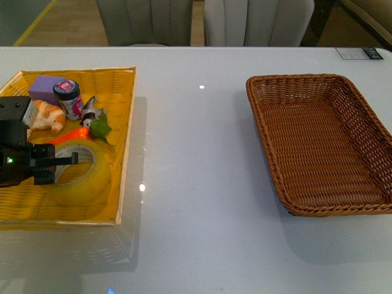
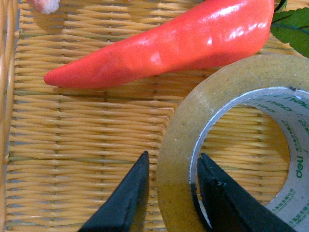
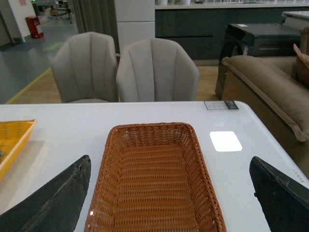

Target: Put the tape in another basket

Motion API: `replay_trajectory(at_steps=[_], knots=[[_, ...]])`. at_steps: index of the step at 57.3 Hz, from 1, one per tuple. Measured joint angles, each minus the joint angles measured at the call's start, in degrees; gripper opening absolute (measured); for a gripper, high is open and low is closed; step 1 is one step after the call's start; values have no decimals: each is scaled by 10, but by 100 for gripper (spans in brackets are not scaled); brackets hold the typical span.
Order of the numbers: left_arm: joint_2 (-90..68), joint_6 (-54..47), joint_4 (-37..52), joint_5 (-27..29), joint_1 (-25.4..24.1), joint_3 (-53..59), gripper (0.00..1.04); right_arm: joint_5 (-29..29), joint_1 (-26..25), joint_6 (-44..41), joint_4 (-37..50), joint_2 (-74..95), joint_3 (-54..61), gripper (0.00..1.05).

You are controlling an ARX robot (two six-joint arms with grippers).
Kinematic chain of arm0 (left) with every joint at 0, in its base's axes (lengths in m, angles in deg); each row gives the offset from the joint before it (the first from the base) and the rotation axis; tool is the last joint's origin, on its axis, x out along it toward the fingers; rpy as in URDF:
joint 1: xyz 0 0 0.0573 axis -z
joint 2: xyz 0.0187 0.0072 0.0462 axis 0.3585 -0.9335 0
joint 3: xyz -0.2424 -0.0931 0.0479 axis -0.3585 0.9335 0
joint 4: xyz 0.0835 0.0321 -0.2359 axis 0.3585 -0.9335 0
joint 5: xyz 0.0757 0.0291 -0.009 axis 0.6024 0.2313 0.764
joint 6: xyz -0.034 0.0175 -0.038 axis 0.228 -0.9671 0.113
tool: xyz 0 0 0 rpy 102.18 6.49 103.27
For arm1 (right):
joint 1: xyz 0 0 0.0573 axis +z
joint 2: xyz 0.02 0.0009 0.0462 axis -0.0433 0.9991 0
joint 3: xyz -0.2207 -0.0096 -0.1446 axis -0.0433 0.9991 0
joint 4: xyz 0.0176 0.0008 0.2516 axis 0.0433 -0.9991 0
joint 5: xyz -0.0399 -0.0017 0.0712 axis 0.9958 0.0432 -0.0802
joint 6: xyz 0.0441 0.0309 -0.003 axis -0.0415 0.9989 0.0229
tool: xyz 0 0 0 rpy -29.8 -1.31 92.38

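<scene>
The tape (image 1: 82, 174), a wide yellowish roll with a white green-printed core, lies flat in the yellow tray (image 1: 125, 122) at the left. My left gripper (image 1: 64, 160) is open and low over it. In the left wrist view my left gripper (image 2: 171, 186) straddles the tape's wall (image 2: 181, 145), one finger outside and one inside the core, with small gaps to the wall. The brown wicker basket (image 1: 288, 184) stands empty at the right. My right gripper (image 3: 171, 193) is open wide, above and before the basket (image 3: 104, 193); it is out of the front view.
The yellow tray also holds a red pepper (image 2: 159, 48), a croissant (image 1: 49, 116), a purple block (image 1: 44, 87), a small jar (image 1: 68, 97) and a green leaf (image 1: 100, 127). Two grey chairs (image 3: 157, 70) stand behind the table's far edge. A card (image 1: 360, 53) lies at the far right.
</scene>
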Motion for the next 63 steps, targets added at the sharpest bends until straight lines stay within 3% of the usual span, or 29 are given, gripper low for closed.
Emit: replay_trajectory(at_steps=[3, 27, 35, 43, 59, 63], knots=[[1, 2, 0, 1, 0, 0, 16, 0, 0, 0, 0, 0, 0, 96], [201, 15, 16, -49, -15, 79, 16, 0, 0, 0, 0, 0, 0, 96], [283, 24, 4, -57, 8, 88, 16, 0, 0, 0, 0, 0, 0, 96], [343, 27, -5, -46, 70, 90, 15, 0, 0, 0, 0, 0, 0, 96], [339, 97, -39, 11, 264, 11, 15, 0, 0, 0, 0, 0, 0, 96], [335, 113, -45, 10, 292, -4, 15, 0, 0, 0, 0, 0, 0, 96]])
